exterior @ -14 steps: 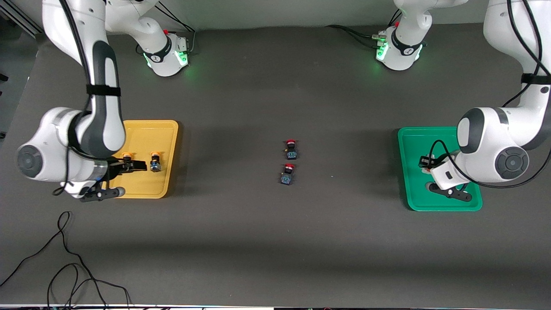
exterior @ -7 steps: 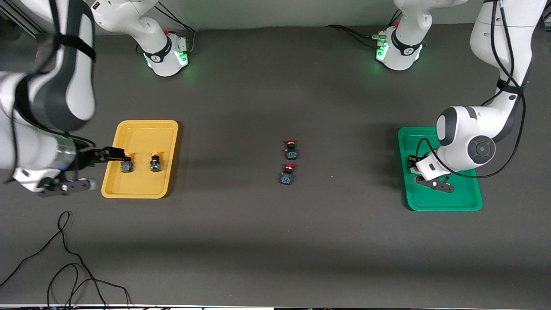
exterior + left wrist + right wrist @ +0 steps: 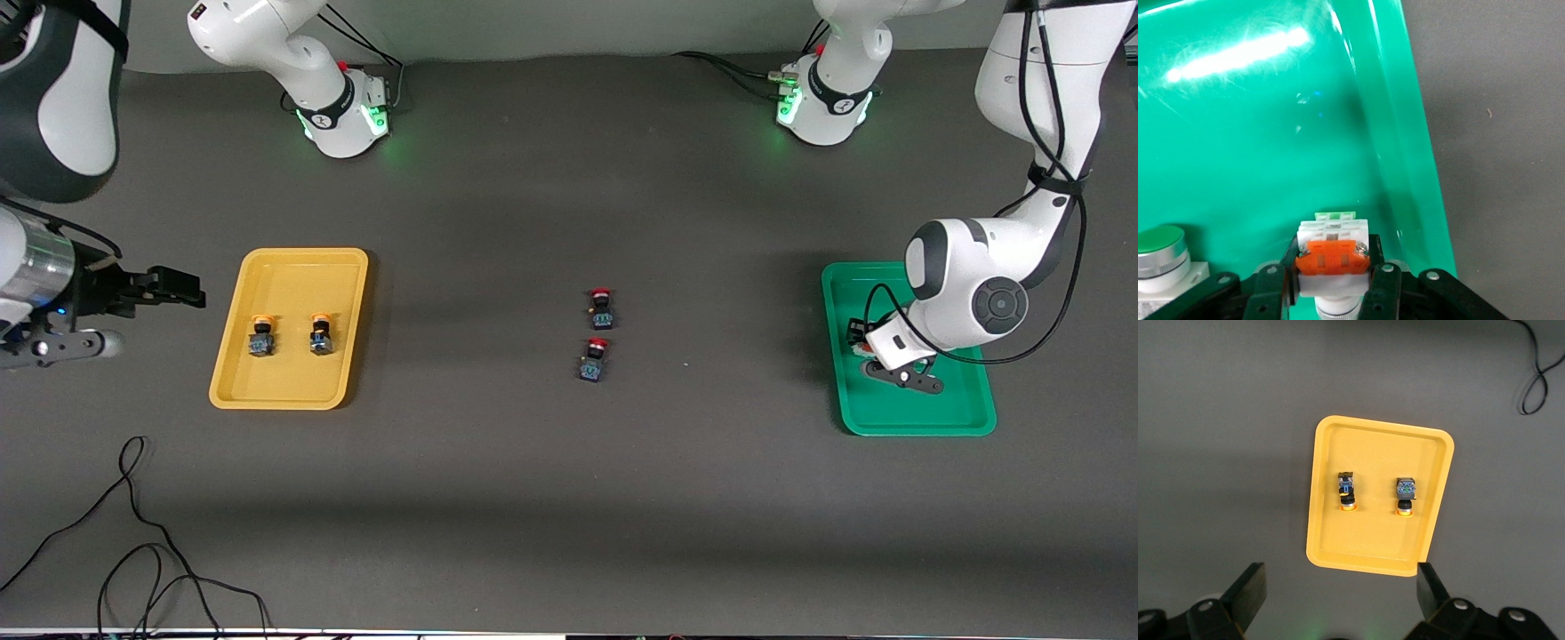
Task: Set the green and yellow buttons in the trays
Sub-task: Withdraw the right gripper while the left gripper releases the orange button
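Note:
Two yellow-capped buttons (image 3: 260, 338) (image 3: 321, 333) lie side by side in the yellow tray (image 3: 293, 276). The right wrist view shows the same buttons (image 3: 1347, 492) (image 3: 1405, 495) in the yellow tray (image 3: 1378, 447). My right gripper (image 3: 182, 293) (image 3: 1340, 583) hangs open and empty over the table, off the tray toward the right arm's end. My left gripper (image 3: 861, 348) (image 3: 1333, 267) is low inside the green tray (image 3: 916, 413) (image 3: 1271, 133). It is shut on a white-bodied green button (image 3: 1333, 257) with an orange clip. A second green-capped button (image 3: 1161, 250) rests in that tray beside it.
Two red-capped black-blue buttons (image 3: 601, 308) (image 3: 594, 360) stand mid-table, one nearer the front camera than the other. A loose black cable (image 3: 133, 533) curls on the table near the front edge at the right arm's end.
My right gripper has drawn back off the yellow tray toward the table's end, leaving both yellow buttons in it. The left gripper has come down into the green tray, still gripping its button.

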Controlling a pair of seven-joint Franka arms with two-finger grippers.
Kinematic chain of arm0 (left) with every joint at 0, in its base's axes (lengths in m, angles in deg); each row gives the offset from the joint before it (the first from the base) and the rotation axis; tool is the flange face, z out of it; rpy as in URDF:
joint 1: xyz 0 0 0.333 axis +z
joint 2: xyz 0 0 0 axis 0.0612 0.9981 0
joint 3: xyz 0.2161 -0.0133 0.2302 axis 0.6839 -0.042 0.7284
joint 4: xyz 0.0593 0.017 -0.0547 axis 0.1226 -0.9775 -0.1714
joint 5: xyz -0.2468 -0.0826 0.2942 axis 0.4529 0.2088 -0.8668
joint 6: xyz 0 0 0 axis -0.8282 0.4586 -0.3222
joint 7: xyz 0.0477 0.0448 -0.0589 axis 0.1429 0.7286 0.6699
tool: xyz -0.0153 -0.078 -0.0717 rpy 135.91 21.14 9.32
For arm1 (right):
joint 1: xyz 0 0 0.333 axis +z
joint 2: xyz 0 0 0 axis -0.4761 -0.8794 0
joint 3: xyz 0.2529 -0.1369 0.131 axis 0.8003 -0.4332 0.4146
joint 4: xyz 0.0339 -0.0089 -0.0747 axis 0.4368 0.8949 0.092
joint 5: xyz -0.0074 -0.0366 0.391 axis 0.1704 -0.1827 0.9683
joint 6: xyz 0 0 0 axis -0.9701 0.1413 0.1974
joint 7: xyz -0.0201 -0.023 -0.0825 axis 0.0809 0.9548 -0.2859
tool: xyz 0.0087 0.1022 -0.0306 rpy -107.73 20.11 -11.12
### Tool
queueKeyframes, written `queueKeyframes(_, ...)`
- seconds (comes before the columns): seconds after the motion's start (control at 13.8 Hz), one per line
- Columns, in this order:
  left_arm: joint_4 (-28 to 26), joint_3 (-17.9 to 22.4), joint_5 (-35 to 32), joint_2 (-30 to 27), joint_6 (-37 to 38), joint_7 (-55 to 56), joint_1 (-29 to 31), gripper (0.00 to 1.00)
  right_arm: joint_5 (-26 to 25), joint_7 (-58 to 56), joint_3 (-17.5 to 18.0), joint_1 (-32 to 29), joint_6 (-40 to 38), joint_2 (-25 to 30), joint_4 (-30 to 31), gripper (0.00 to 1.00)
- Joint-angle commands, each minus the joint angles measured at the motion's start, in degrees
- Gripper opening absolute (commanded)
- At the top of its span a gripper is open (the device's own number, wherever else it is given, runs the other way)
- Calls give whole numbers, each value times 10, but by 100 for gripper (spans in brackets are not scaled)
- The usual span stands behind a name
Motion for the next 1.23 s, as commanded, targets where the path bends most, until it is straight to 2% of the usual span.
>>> queueKeyframes(0.0, -8, -3, -5, -6, -9, -12, 10, 100, -44, 48, 86, -55, -8, 46, 6, 100)
queueKeyframes(0.14, -5, -4, -5, -21, 6, -13, 10, 100, -54, 61, 173, -140, -4, 74, 31, 100)
queueKeyframes(0.29, 3, -6, -5, -69, 50, -12, 7, 100, -77, 69, 294, -253, -1, 98, 49, 100)
queueKeyframes(0.36, 25, -7, -4, -95, 98, -8, 5, 100, -79, 71, 342, -305, 1, 104, 53, 100)
queueKeyframes(0.51, 88, -9, 6, -144, 235, -4, 5, 100, -81, 72, 410, -381, 7, 116, 67, 100)
queueKeyframes(0.65, 180, -10, 8, -173, 367, 2, 3, 100, -81, 72, 444, -422, 25, 137, 88, 100)
queueKeyframes(0.8, 303, -10, 8, -166, 497, 3, 2, 100, -82, 72, 470, -452, 32, 149, 101, 100)
queueKeyframes(0.94, 386, -10, 8, -164, 579, 11, -4, 100, -96, 86, 500, -476, 32, 152, 100, 100)
queueKeyframes(1.01, 407, -10, 9, -164, 597, 11, -4, 100, -98, 90, 504, -478, 32, 157, 100, 100)
queueKeyframes(1.16, 412, -9, 8, -164, 601, 17, -4, 100, -98, 90, 503, -472, 31, 158, 97, 100)
